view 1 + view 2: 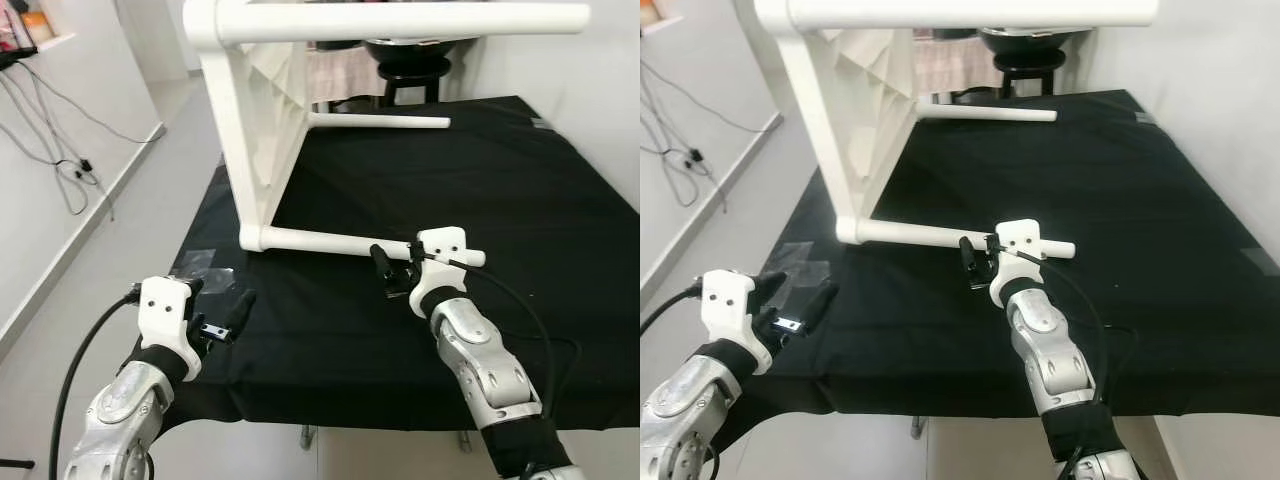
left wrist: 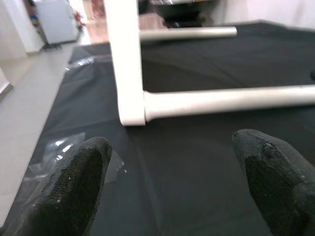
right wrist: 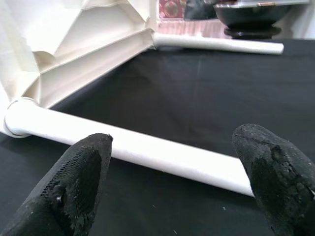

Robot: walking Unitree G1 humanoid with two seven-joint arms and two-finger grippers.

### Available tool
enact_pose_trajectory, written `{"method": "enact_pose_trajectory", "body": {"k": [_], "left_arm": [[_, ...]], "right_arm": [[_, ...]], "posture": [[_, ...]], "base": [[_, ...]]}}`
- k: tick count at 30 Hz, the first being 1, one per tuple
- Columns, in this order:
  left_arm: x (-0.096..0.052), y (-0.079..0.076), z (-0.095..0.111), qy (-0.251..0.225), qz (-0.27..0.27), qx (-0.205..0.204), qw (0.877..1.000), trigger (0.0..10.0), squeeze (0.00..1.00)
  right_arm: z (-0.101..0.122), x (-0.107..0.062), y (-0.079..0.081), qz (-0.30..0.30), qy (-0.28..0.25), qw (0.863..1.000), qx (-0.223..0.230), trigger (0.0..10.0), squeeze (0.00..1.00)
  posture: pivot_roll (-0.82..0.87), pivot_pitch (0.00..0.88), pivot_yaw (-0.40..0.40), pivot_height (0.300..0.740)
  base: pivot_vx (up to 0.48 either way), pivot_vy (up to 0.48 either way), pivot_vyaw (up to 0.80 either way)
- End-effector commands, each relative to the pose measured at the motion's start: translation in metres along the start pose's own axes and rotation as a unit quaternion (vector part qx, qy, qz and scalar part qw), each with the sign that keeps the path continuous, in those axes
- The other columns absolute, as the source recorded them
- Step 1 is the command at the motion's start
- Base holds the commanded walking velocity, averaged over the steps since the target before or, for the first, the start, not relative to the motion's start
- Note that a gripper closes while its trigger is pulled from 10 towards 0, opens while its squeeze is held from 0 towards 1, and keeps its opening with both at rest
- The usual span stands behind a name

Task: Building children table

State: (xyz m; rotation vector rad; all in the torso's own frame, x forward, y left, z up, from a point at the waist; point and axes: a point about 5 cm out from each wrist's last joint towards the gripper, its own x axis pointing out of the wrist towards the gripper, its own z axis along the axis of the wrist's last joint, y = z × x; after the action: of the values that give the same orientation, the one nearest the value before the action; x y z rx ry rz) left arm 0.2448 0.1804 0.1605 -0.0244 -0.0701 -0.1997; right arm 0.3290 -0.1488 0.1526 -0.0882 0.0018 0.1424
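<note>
The white plastic children's table point(image 1: 260, 120) lies tipped on its side on the black-covered bench point(image 1: 520, 180), its lowest round leg point(image 1: 340, 242) running crosswise just ahead of your right tool point(image 1: 396, 270). That tool is spread wide and empty, the nearer of the two. Your left tool point(image 1: 222, 315), also wide and empty, hovers at the bench's near left corner beside a clear plastic wrapper point(image 1: 195, 262).

Both silver arms reach forward and slightly inward. The left pincer point(image 1: 222, 312) sits low on the left, its two black fingers point(image 2: 74, 187) spread wide apart. The right pincer point(image 1: 392, 268) reaches further ahead, its fingers point(image 3: 78, 182) likewise parted.
</note>
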Motion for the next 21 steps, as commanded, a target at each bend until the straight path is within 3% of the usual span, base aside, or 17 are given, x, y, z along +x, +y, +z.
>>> {"method": "enact_pose_trajectory", "body": {"k": [1, 8, 13, 17, 21], "left_arm": [[-0.003, 0.005, -0.002, 0.0, 0.021, 0.001, 1.0, 10.0, 0.0], [0.004, -0.002, -0.004, -0.014, -0.003, 0.002, 1.0, 10.0, 0.0], [0.007, -0.005, -0.006, -0.019, -0.004, 0.018, 1.0, 10.0, 0.0], [0.007, -0.005, -0.006, -0.022, -0.004, 0.017, 1.0, 10.0, 0.0], [0.007, -0.005, -0.006, -0.024, -0.004, 0.017, 1.0, 10.0, 0.0]], "right_arm": [[-0.003, 0.001, 0.004, 0.009, 0.0, 1.0, -0.005, 10.0, 0.0], [-0.006, 0.005, 0.005, 0.014, 0.003, 1.0, -0.01, 10.0, 0.0], [-0.009, 0.01, 0.005, 0.014, 0.006, 1.0, -0.016, 10.0, 0.0], [-0.009, 0.011, 0.005, 0.016, -0.001, 1.0, 0.008, 10.0, 0.0], [-0.009, 0.012, 0.006, 0.023, -0.005, 1.0, 0.001, 10.0, 0.0]], "posture": [[-0.06, 0.008, 0.046, 0.74], [-0.06, 0.0, 0.037, 0.74], [-0.07, 0.0, 0.042, 0.74], [-0.06, 0.0, 0.043, 0.74], [-0.06, 0.0, 0.047, 0.74]], "base": [[0.0, 0.0, 0.0], [0.0, 0.0, 0.0], [0.32, 0.0, -0.48], [0.333, 0.0, -0.8], [0.334, 0.0, 0.0]]}}
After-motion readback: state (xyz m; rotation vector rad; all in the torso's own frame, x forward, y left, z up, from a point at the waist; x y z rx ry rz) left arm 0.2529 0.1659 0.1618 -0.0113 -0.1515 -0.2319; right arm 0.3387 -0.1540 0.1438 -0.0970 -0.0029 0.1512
